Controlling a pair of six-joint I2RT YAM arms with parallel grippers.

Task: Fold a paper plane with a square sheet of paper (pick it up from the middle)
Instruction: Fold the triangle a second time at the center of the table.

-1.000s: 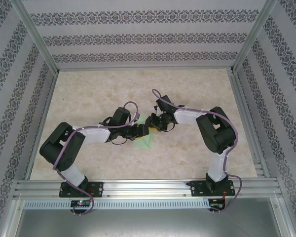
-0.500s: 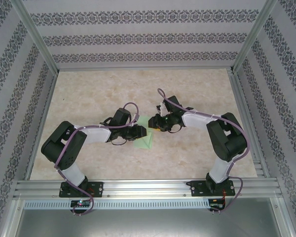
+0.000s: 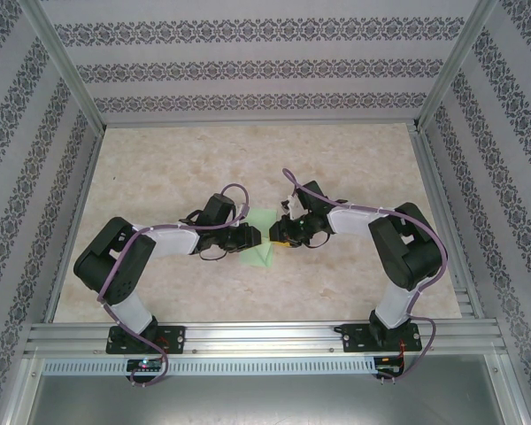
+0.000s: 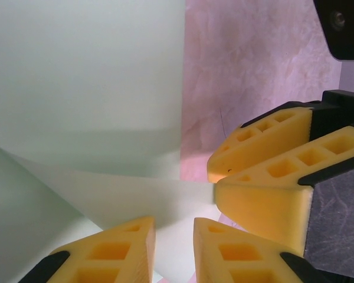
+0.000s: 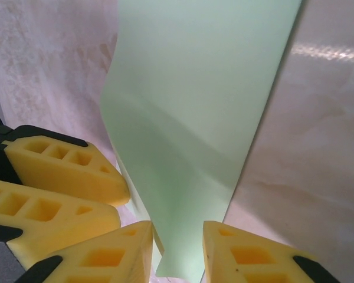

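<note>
Both arms are in tight over the middle of the table (image 3: 354, 159). The left gripper (image 3: 257, 235) and the right gripper (image 3: 280, 236) sit nose to nose, and the square sheet of paper (image 3: 263, 256) lies under them, pale green showing on either side of the fingertips. From the left wrist, the paper (image 4: 82, 88) curves up as a broad flap ahead of the left fingers (image 4: 112, 250) and runs down into the slim gap between them. Its pointed corner reaches the tips of the right gripper (image 4: 215, 184), right at the seam where those two fingers meet. From the right wrist, a long green strip comes down between the right fingers (image 5: 253, 253), which stand a little apart, and the left gripper (image 5: 123, 203) sits just left of them at the paper's edge. Whether either pair truly pinches the paper, I cannot tell.
</note>
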